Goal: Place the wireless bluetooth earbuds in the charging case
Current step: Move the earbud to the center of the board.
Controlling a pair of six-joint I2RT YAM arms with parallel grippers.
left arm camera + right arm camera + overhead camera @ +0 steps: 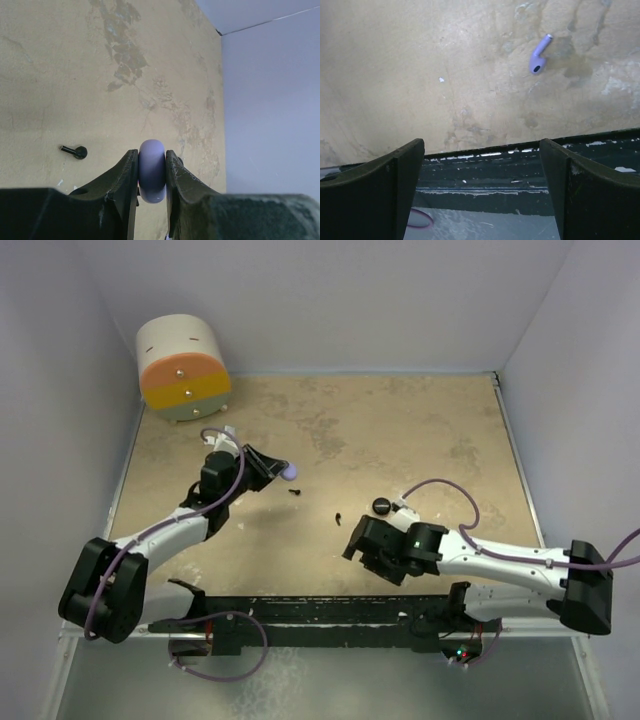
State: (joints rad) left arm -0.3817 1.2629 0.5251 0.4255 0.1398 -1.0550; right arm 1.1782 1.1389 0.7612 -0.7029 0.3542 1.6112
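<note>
Plainly, we are dealing with very small, light, hard-shelled parts. One lavender earbud lies flat on the table, ahead of the right gripper and apart from it; that gripper's jaws stand wide and hold nothing. A black earbud lies on the table near the left gripper, and a second black earbud lies between the two arms. We cannot find a fourth one in any view.

We judge that each bud weighs almost nothing, is stiff and glossy, and will skate or flip if a finger nudges it sideways. The best hold looks to be across the bulb end, where it is thickest, leaving the stem free to point into its socket. Pinching the thin stem risks it twisting out.

The left gripper is clenched on a lavender round case, held edge-on between the fingers. Its smooth curved rim may slip, so a centred grip matters. A black disc rests just beyond the right arm's wrist, and a striped drum stands in the far left corner.
</note>
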